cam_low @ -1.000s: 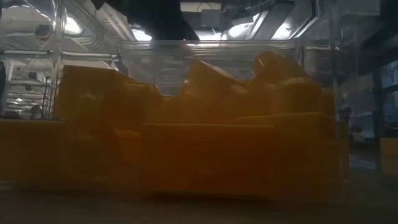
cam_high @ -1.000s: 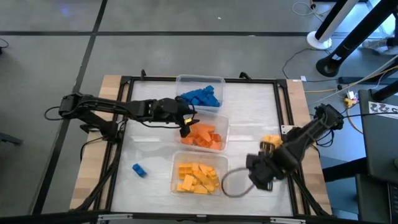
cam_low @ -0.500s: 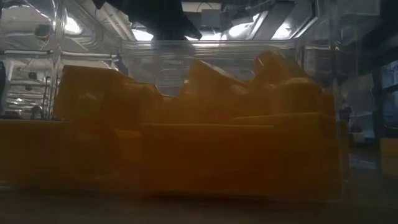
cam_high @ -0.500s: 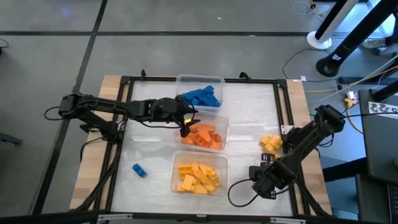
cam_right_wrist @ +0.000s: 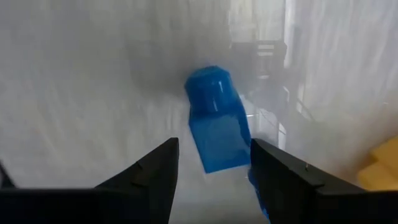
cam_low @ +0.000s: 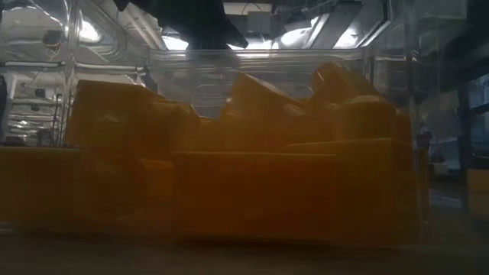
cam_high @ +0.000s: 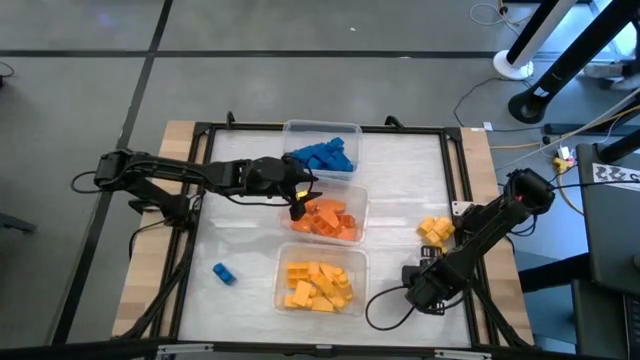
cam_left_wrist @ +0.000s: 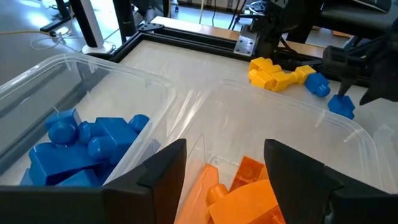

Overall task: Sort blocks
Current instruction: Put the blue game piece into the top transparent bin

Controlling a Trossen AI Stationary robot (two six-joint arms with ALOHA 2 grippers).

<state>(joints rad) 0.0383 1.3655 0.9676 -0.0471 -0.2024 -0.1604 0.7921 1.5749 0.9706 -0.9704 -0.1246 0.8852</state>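
The left gripper (cam_left_wrist: 225,180) hangs over the orange blocks (cam_left_wrist: 239,193), fingers (cam_left_wrist: 152,177) spread and empty, blue blocks (cam_left_wrist: 87,146) in the tub beside them. The right gripper (cam_right_wrist: 211,186) hovers low over the table (cam_high: 400,180), fingers (cam_right_wrist: 149,180) parted and empty, a blue block (cam_right_wrist: 214,127) lying just ahead between them.

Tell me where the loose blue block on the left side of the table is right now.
In the high view, the loose blue block lies alone on the table's left side, left of the tub of yellow blocks, nearer the front edge than the left gripper.

Grey tiled floor (cam_high: 300,60) around a wooden-edged table (cam_high: 175,135), cables beyond.
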